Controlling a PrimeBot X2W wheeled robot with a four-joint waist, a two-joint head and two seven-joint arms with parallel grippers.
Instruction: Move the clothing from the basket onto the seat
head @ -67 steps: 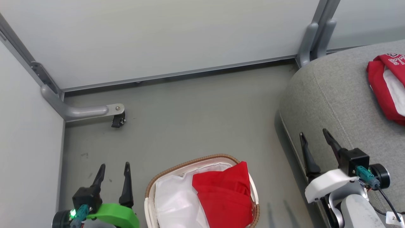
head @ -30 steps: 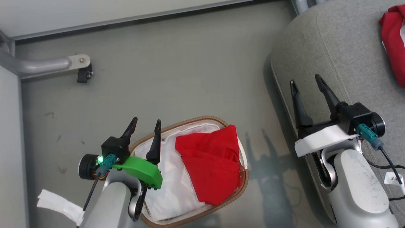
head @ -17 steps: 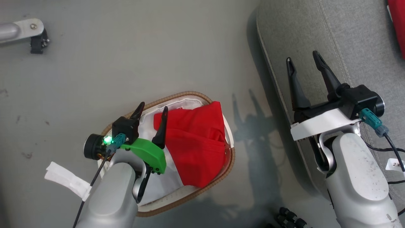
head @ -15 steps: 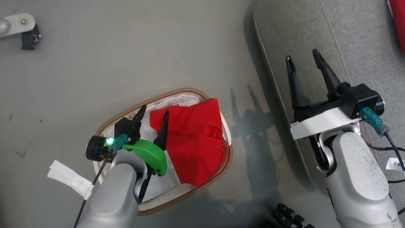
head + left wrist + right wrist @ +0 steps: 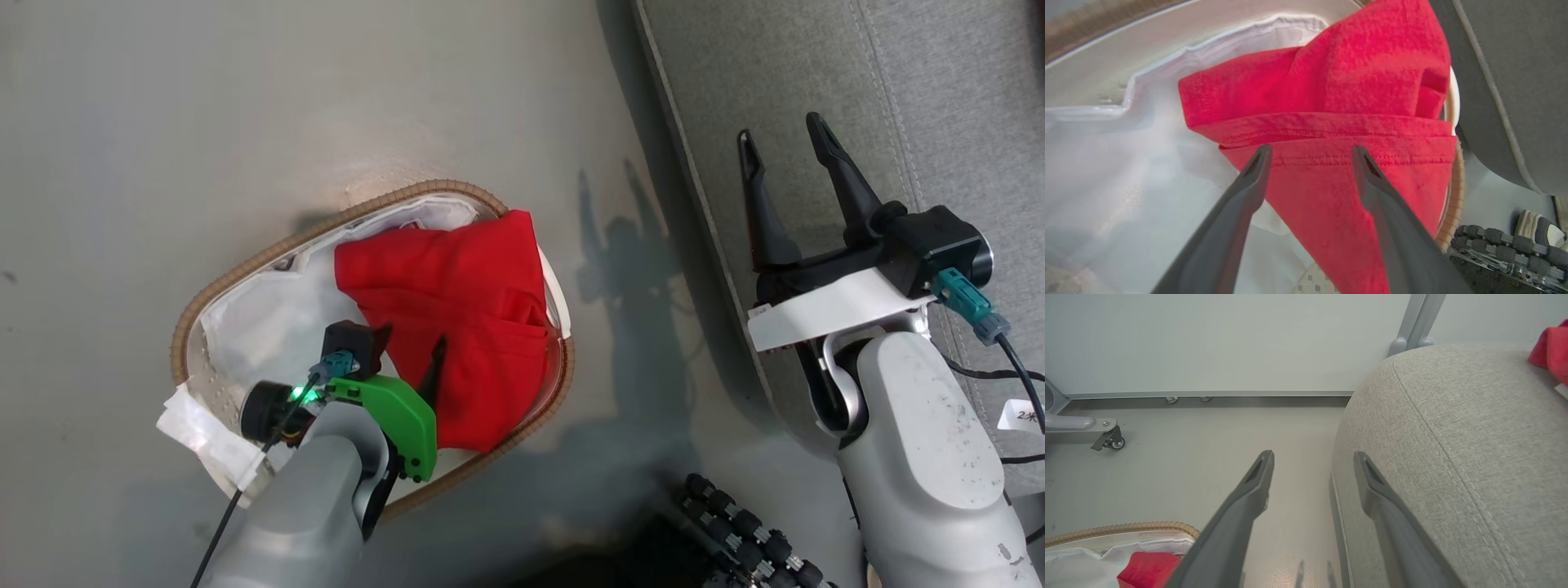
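The left tool, fingers spread wide, hangs inside the basket at lower centre of the head view, tips over the stitched hem of the red garment. That knit looks light and limp, likely to sag. The doubled hem offers the best bite, clear of the white liner. At frame right the right tool, equally wide, holds nothing above the seat. On the smooth floor a light basket may slide.

Left claw spread over clothing in basket; right claw spread at seat edge
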